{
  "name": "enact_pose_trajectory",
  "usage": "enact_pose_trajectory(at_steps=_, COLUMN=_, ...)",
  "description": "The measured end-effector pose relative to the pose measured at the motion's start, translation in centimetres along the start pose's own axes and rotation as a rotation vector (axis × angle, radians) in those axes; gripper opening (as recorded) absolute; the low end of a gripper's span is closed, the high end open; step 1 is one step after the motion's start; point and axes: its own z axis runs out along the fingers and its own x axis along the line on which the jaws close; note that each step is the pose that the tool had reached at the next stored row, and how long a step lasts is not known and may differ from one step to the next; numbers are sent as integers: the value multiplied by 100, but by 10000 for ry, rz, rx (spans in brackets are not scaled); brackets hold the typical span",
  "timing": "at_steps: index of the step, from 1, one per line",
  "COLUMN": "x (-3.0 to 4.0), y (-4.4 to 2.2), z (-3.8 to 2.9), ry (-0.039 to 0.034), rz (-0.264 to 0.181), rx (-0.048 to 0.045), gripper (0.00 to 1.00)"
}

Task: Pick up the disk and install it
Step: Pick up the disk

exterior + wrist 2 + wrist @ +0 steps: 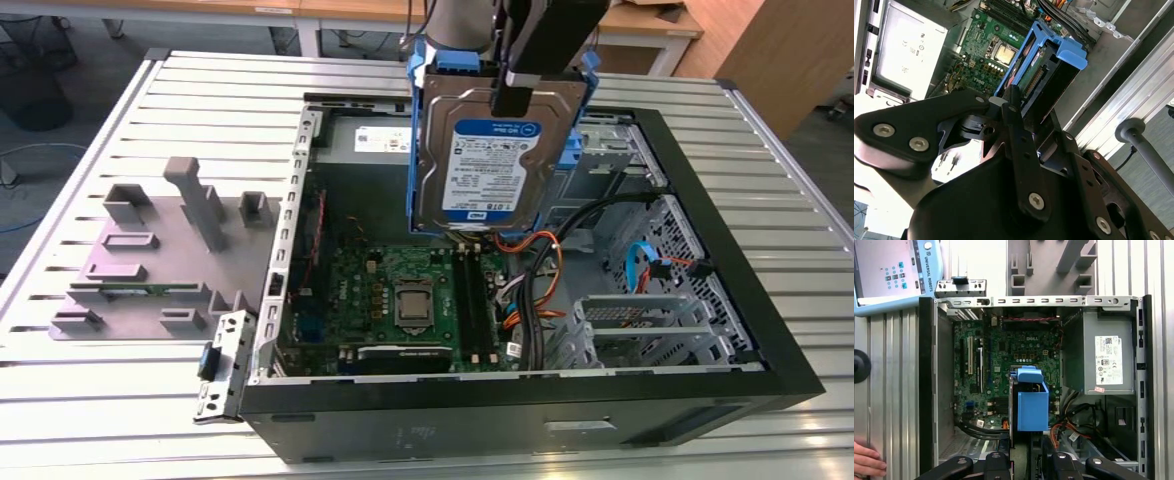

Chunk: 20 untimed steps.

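Grip pressure alone is holding the disk [497, 160] in the air. The gripper [514, 95] is squeezing it from above, its black fingers [1016, 130] pressing on the drive's upper end between the blue rails, so the jaws are clamped onto the disk rather than standing apart. The drive is hanging on end, label facing the exterior camera, above the open computer case [534, 398] and clear of everything inside it, roughly over the motherboard [400, 300]. That upright pose is probably letting the arm carry it past the case walls and the loose cables [541, 290] without snagging. In the first wrist view the camera is looking straight down the drive's edge, so the blue tab [1032, 405] is appearing as a block over the board, with the grey power-supply box [1104, 355] sitting in a corner of the case. The case is lying on its side on the slatted bench [120, 400] with its panel off, which is giving access from above. A grey parts fixture [160, 250] is sitting on the bench at the exterior view's left, apart from the case. A person's hand [866, 462] is resting on the bench outside the case wall, away from the arm. As I judge it, the pick is done and the disk is not yet seated in any bay.
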Motion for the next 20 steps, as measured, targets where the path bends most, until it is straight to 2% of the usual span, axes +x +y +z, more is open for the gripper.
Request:
enact_pose_trajectory(at_steps=9, x=34, y=-1, z=6, ry=46, rz=2, rx=1, gripper=35)
enact_pose_trajectory(at_steps=20, x=57, y=-2, z=7, ry=47, rz=2, rx=2, gripper=35)
